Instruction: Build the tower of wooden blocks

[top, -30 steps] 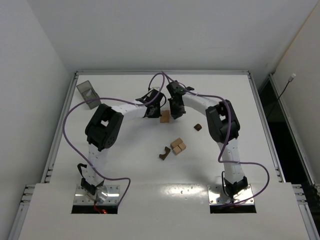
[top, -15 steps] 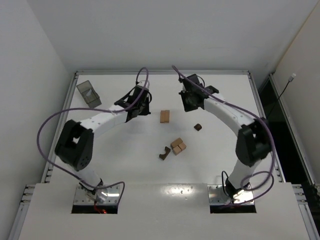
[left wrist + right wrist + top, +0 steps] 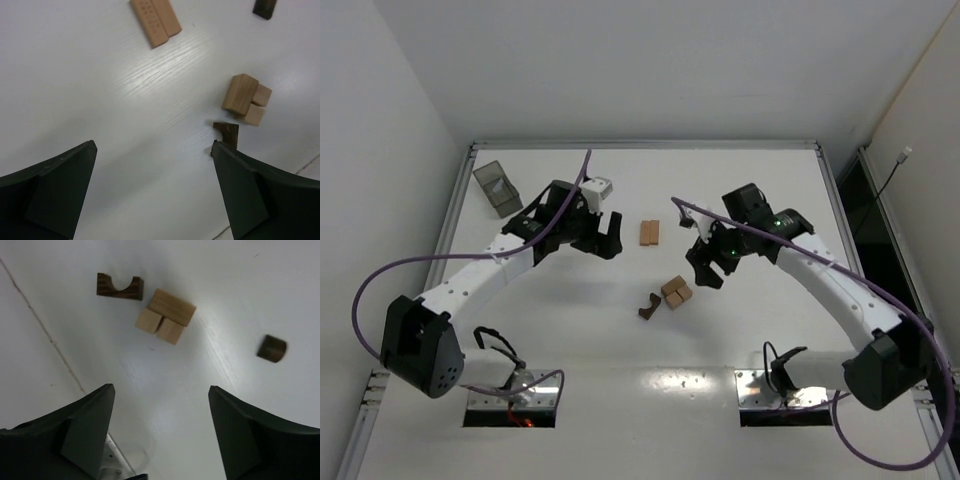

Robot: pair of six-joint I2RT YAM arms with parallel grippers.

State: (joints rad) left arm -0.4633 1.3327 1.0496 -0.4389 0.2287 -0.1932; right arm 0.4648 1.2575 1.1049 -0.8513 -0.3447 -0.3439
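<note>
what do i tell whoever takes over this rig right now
Left gripper: open, empty, over bare table.
Right gripper: open, empty, near the tan cluster.
Blocks: long tan piece, seemingly two bricks side by side, mid-table. Tan cluster: one bigger block and two cubes, touching. Dark arch lies next to the cluster. Small dark block sits apart.
Done: no tower visible; every piece lies on the table.
Left: the whole stack.
</note>
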